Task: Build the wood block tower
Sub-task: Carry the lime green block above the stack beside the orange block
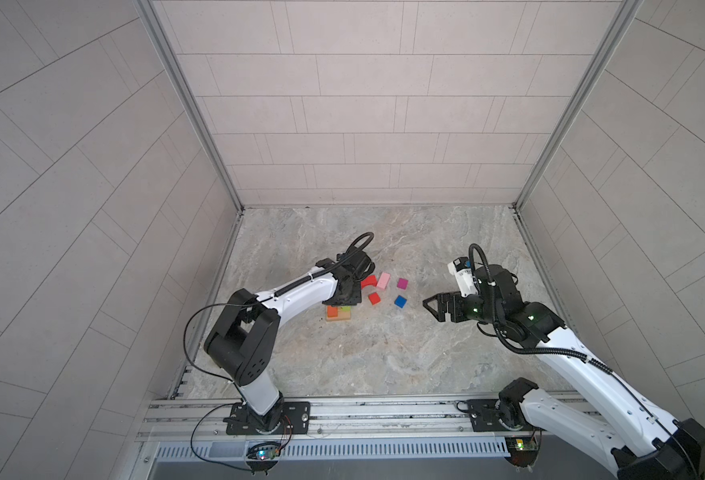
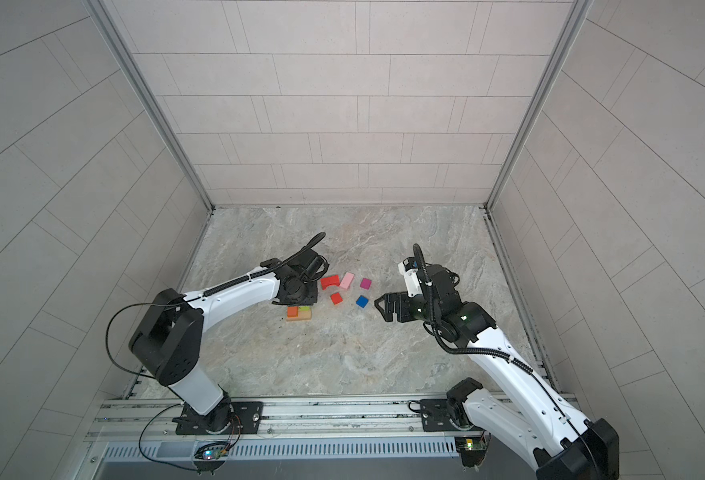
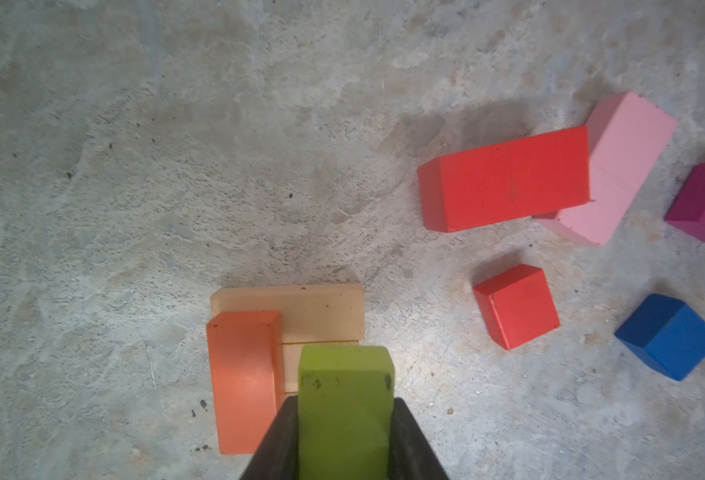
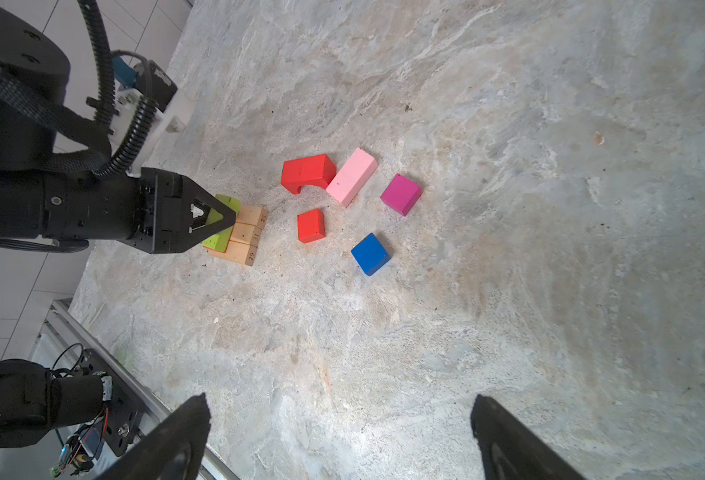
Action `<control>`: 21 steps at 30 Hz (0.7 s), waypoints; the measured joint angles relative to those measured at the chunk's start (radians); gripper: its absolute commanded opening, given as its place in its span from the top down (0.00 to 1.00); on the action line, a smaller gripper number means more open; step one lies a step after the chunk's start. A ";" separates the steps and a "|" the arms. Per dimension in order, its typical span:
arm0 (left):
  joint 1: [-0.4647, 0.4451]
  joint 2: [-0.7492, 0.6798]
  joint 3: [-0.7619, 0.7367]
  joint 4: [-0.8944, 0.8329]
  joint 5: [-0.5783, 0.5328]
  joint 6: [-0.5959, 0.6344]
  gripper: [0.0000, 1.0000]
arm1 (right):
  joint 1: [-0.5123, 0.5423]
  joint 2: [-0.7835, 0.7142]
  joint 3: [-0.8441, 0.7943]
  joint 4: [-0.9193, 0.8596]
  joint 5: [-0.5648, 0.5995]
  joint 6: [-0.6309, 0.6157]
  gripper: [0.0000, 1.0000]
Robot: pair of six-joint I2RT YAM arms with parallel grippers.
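My left tool (image 3: 344, 409) is clenched on the lime oblong (image 3: 342, 374), a smooth painted block. Its long axis runs along the fingers, parallel to the orange oblong (image 3: 242, 382) just beside it and crosswise over three plain tan bars (image 3: 313, 311) laid side by side on the stone-patterned tabletop (image 3: 134, 166). On the bars' end faces I read 29 and 31, the third mark being unclear, and my right tool (image 4: 341, 401) hangs released, well apart from them.
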 measured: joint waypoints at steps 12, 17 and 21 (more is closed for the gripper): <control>0.001 0.000 -0.034 0.043 -0.021 0.000 0.75 | 0.000 0.000 0.000 -0.001 0.000 0.000 0.01; 0.001 0.000 -0.035 0.055 -0.027 0.001 0.75 | 0.000 0.000 0.000 -0.001 0.000 0.000 0.01; 0.001 0.006 -0.035 0.061 -0.031 0.001 0.75 | 0.000 0.000 0.000 -0.001 0.000 0.000 0.01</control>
